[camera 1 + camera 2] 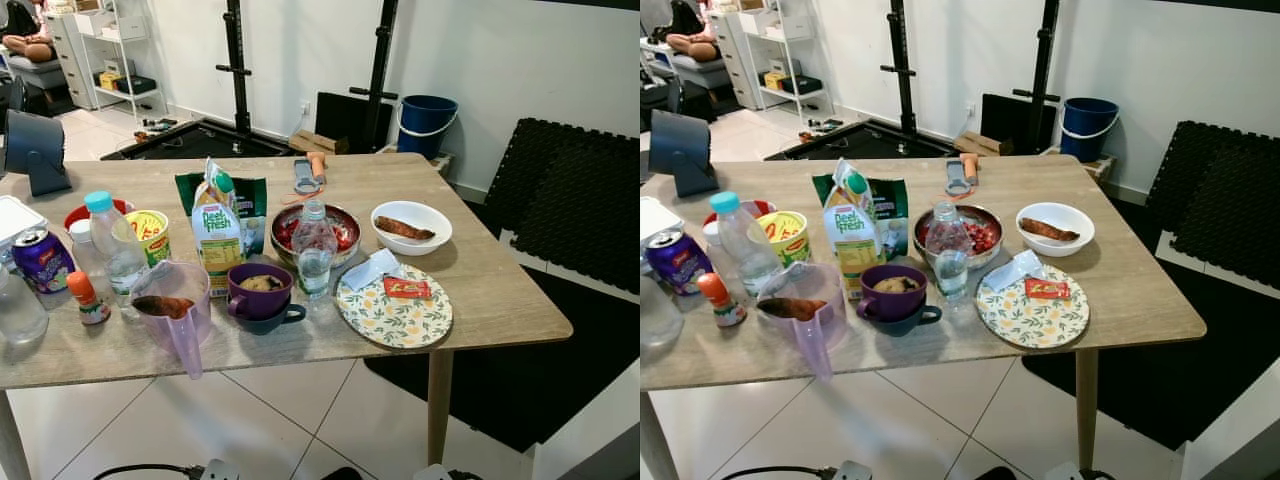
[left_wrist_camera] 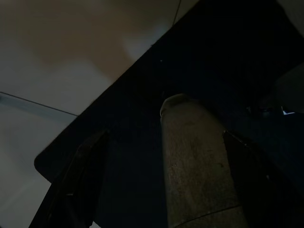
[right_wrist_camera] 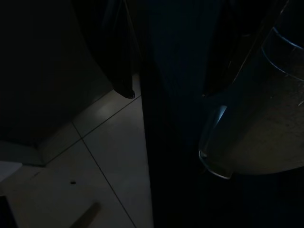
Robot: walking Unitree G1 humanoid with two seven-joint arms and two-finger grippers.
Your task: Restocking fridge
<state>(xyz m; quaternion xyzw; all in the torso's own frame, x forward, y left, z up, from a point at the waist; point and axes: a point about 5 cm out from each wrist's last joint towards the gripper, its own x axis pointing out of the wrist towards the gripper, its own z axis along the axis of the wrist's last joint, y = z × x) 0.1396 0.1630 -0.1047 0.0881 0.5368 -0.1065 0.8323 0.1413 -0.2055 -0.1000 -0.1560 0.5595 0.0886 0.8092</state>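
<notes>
A wooden table [image 1: 500,290] carries the groceries. Near its middle stand a Peel Fresh carton [image 1: 216,245], a clear water bottle [image 1: 314,250] and a steel bowl of red fruit [image 1: 335,232]. In front sit a purple mug [image 1: 260,290], a pink jug [image 1: 172,305] and a floral plate [image 1: 395,310]. On the left are a blue-capped bottle [image 1: 110,245], a purple can [image 1: 40,258] and a yellow noodle cup [image 1: 148,232]. A white bowl [image 1: 410,228] holds brown food. Both arms hang low over the floor. My left gripper [image 2: 165,135] and right gripper [image 3: 166,94] show dark, spread fingers holding nothing.
A blue bucket [image 1: 425,125] and black foam mats [image 1: 580,200] stand right of the table. Black rack uprights [image 1: 237,65] rise behind it. White shelves [image 1: 115,50] and a seated person [image 1: 30,45] are at the far left. A cable [image 1: 150,470] on my arm shows above the tiled floor.
</notes>
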